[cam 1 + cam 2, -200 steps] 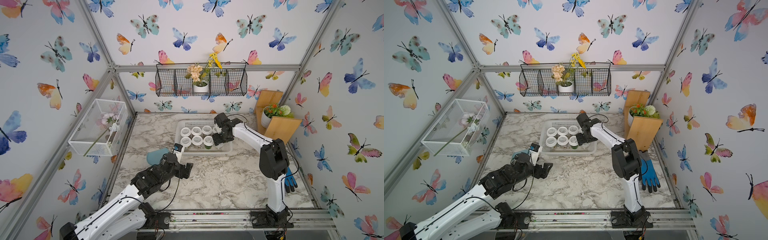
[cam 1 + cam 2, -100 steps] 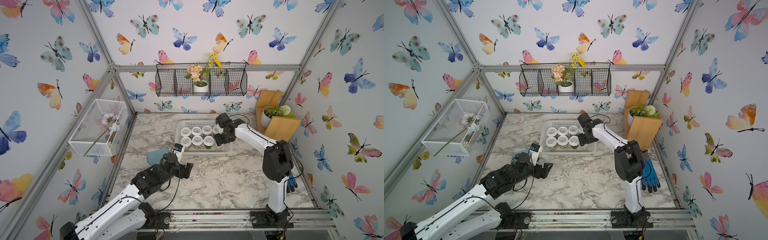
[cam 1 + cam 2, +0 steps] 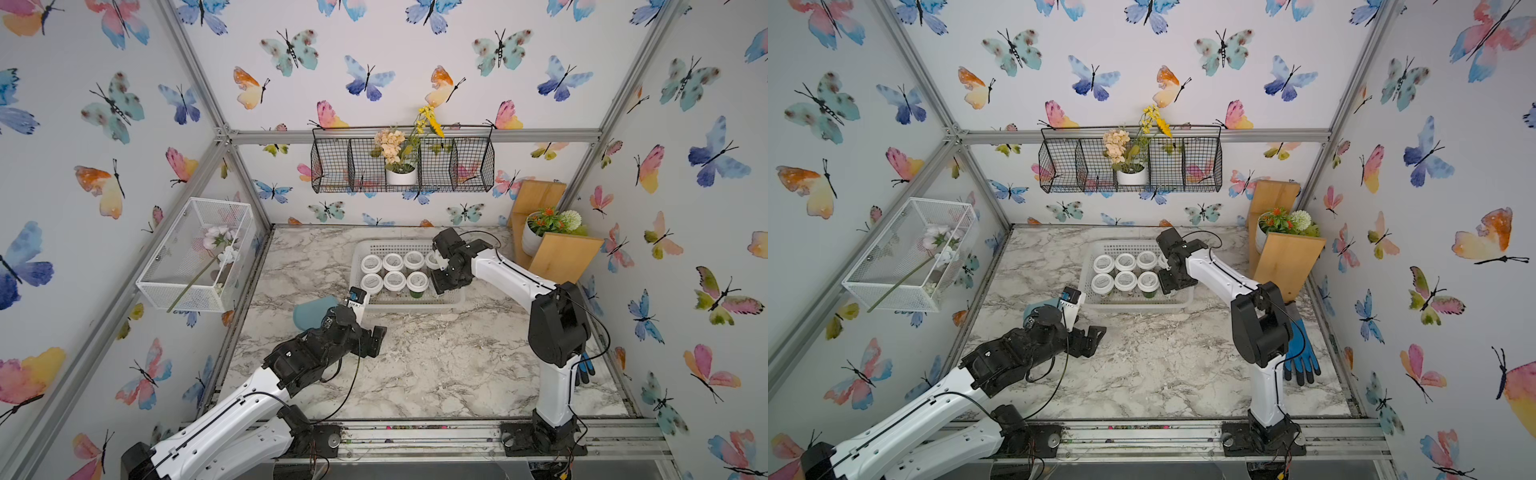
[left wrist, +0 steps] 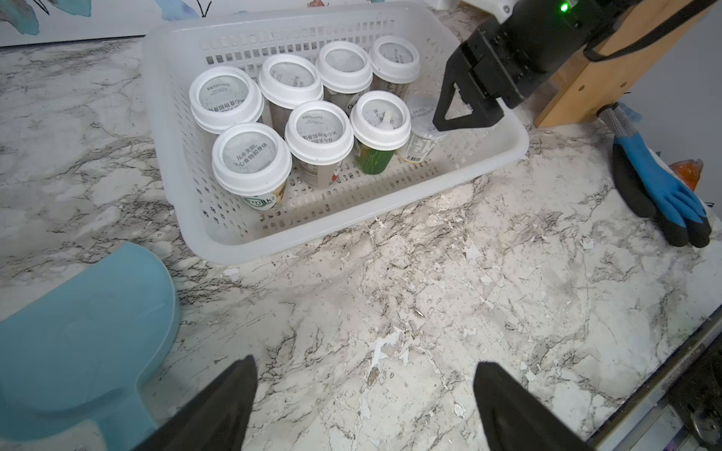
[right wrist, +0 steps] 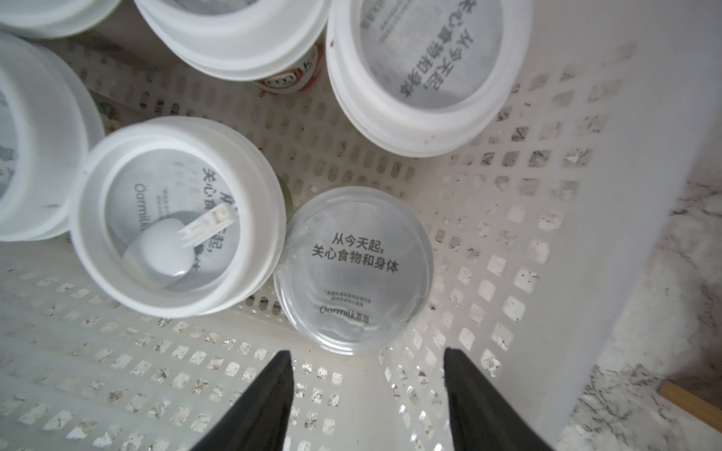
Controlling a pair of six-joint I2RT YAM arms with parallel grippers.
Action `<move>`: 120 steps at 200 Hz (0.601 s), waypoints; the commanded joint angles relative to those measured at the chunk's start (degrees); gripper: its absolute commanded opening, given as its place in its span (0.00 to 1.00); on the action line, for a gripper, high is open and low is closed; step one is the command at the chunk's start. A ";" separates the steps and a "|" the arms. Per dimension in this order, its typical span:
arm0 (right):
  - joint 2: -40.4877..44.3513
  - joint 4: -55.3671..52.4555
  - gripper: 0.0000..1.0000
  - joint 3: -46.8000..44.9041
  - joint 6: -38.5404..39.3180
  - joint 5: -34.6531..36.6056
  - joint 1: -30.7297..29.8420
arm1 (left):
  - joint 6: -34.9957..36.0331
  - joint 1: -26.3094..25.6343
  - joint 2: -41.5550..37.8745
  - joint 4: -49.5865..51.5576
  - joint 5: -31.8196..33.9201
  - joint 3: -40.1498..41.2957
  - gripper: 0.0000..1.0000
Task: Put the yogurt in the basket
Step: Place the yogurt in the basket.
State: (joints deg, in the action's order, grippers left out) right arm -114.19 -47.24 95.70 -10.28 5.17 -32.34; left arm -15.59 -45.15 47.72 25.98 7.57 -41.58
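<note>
1. In both top views the right tool (image 3: 440, 286) covers the flat-lidded yogurt cup (image 5: 353, 269).
2. The right wrist view's edges crop four other yogurt cups (image 5: 429, 78).
3. The right arm (image 3: 511, 274) hides most of the glove (image 3: 584, 368) in a top view.
4. The blue scoop (image 4: 78, 332) runs off the left wrist view's edge.
5. Print on the cups is unreadable in the top views.

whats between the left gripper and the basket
Nothing but bare marble tabletop between the left gripper and the white basket, clearest in the left wrist view.

Basket (image 4: 332, 228) white perforated plastic; tabletop (image 4: 429, 293) marble-look, flaking finish.
</note>
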 commanded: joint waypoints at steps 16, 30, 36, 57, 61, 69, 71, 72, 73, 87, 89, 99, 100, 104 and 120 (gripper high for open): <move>0.15 0.57 0.64 -0.35 0.35 -1.04 -0.43 | 0.74 -0.33 0.22 -0.49 -1.34 0.54 0.92; -0.31 0.44 0.64 0.13 0.39 -0.87 -0.53 | 0.74 -0.38 0.29 -0.49 -1.33 0.54 0.92; -0.46 0.40 0.64 0.23 0.37 -0.78 -0.53 | 0.75 -0.30 0.34 -0.40 -1.33 0.54 0.93; -0.86 0.23 0.63 0.28 0.53 -0.05 -0.56 | 0.76 -0.37 0.36 -0.42 -1.33 0.54 0.92; -0.90 0.18 0.63 0.29 0.47 0.09 -0.54 | 0.74 -0.39 0.43 -0.48 -1.33 0.54 0.92; -1.08 0.13 0.63 0.24 0.46 0.40 -0.53 | 0.79 -0.36 0.35 -0.45 -1.33 0.52 0.92; -1.05 0.13 0.63 0.22 0.44 0.44 -0.53 | 0.82 -0.35 0.40 -0.48 -1.33 0.53 0.92; -1.08 0.13 0.64 0.21 0.44 0.49 -0.53 | 0.78 -0.37 0.42 -0.48 -1.33 0.54 0.92; -1.10 0.13 0.63 0.20 0.48 0.52 -0.53 | 0.76 -0.33 0.43 -0.49 -1.33 0.54 0.92; -1.43 0.22 0.63 0.02 0.36 0.83 -0.51 | 0.74 -0.37 0.43 -0.44 -1.33 0.54 0.92; -1.44 0.22 0.63 -0.05 0.38 0.88 -0.53 | 0.74 -0.38 0.41 -0.45 -1.33 0.54 0.92; -1.53 0.39 0.63 -0.23 0.39 1.03 -0.53 | 0.79 -0.39 0.41 -0.43 -1.33 0.54 0.92; -1.55 0.39 0.63 -0.24 0.42 1.05 -0.53 | 0.77 -0.39 0.43 -0.46 -1.33 0.54 0.92; -1.58 0.47 0.63 -0.33 0.34 1.14 -0.53 | 0.82 -0.34 0.36 -0.49 -1.33 0.54 0.93; -1.56 0.74 0.63 -0.60 0.35 1.59 -0.53 | 0.79 -0.38 0.38 -0.45 -1.33 0.54 0.92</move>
State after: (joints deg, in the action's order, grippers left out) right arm -114.63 -47.09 95.72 -10.22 5.23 -32.67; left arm -15.46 -45.15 48.01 25.98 7.57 -41.58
